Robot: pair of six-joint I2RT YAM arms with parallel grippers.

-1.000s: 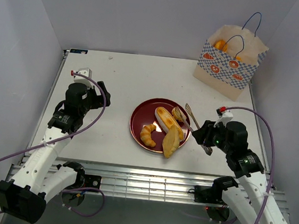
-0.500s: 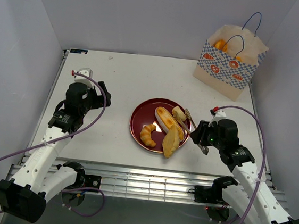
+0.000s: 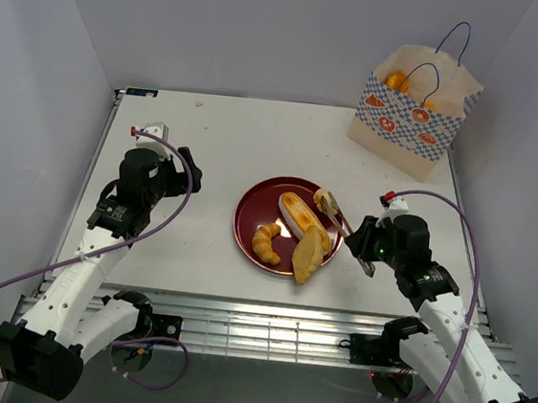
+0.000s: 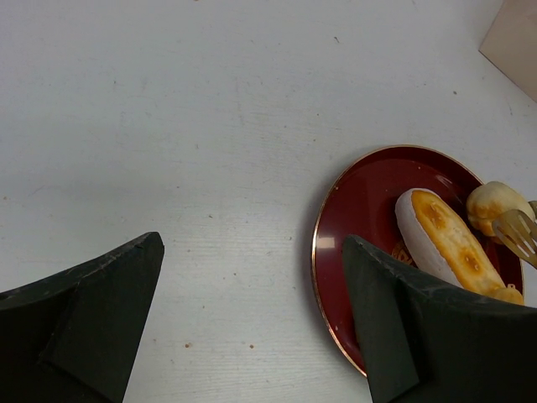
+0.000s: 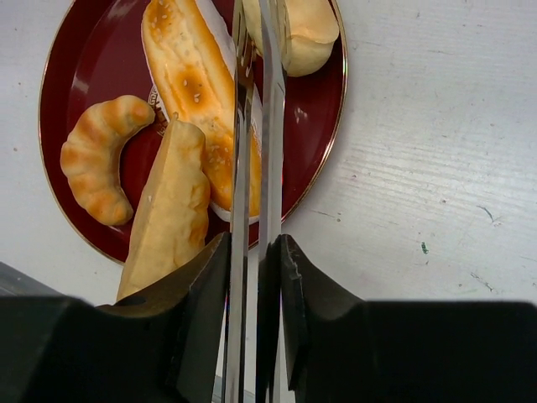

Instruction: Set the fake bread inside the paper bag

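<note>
The slim metal tongs (image 5: 270, 126), clamped by the right gripper (image 5: 252, 260), are pinched nearly shut on a small pale-golden round bun (image 5: 306, 34) at upper right of the round dark-red plate (image 5: 92, 67). The cream blue-checked paper bag (image 3: 408, 115) is set top right & the left gripper (image 4: 252, 252) is held wide open at frame left.

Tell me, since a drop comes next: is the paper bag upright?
Upright: the paper bag stands mouth up and open, orange bread showing inside.

We find a round dark red plate (image 3: 253, 214) thinly rimmed in gold. On the plate lie a golden-brown toy croissant (image 3: 267, 243), a yellow-tan wedge (image 3: 308, 255) and a white-sided oval roll (image 3: 303, 219) with a toasted orange top. Over the plate, the metal tongs (image 5: 271, 151) are silver. Beyond the plate, a cream paper bag (image 3: 403, 119) shows blue-and-white checks, orange pastry prints and blue cord handles.
</note>
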